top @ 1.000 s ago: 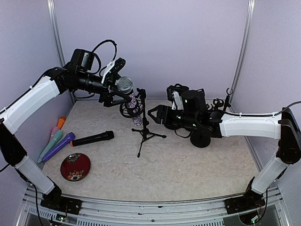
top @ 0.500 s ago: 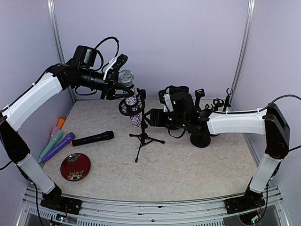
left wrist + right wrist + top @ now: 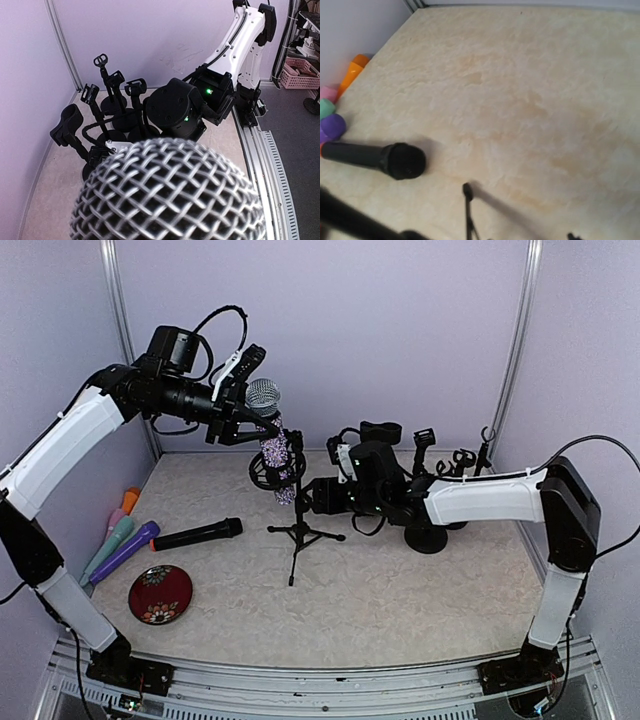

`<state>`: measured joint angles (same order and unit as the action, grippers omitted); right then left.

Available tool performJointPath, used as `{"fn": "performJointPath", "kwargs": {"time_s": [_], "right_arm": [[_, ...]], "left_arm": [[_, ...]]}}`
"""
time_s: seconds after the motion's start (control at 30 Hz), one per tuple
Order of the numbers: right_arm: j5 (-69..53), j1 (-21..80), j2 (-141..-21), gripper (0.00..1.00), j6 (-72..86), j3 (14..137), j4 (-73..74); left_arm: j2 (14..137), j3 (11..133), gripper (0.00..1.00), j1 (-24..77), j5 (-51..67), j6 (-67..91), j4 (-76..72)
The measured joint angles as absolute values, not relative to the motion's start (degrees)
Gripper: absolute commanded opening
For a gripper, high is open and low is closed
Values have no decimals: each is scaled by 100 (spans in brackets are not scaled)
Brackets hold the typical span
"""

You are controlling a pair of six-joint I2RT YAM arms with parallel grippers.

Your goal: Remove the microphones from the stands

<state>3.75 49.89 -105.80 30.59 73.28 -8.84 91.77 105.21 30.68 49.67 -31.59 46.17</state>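
Since 1 second ago the right gripper (image 3: 312,496) has slid left beside the stand (image 3: 299,532), jaws apart, while the left gripper (image 3: 252,424) clamps the microphone (image 3: 263,397), upper centre-left and still clipped in, so pulling could topple the unheld stand.

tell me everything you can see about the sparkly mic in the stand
The microphone has a rounded silver wire-mesh head and a purple, glittery body that looks rhinestone-covered. It stands nearly upright, head up and leaning slightly. Its body passes through the black ring clip of the tripod stand, and its lower end pokes out below. The left gripper has its jaws closed on it just under the head.
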Motion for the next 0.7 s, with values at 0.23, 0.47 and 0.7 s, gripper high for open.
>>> {"fn": "performJointPath", "kwargs": {"time_s": [0.23, 0.47, 0.7], "right_arm": [[642, 5074, -10757, 80, 2333, 7566, -950], [781, 5188, -11037, 81, 1704, 7647, -1247], [823, 5218, -11275, 76, 1264, 7856, -1494]], "left_arm": [[9078, 10521, 41, 3070, 4971, -3203, 4851], [9037, 10521, 42, 3070, 5057, -3197, 4932], [8993, 10521, 42, 3070, 5078, -3197, 4945]]}}
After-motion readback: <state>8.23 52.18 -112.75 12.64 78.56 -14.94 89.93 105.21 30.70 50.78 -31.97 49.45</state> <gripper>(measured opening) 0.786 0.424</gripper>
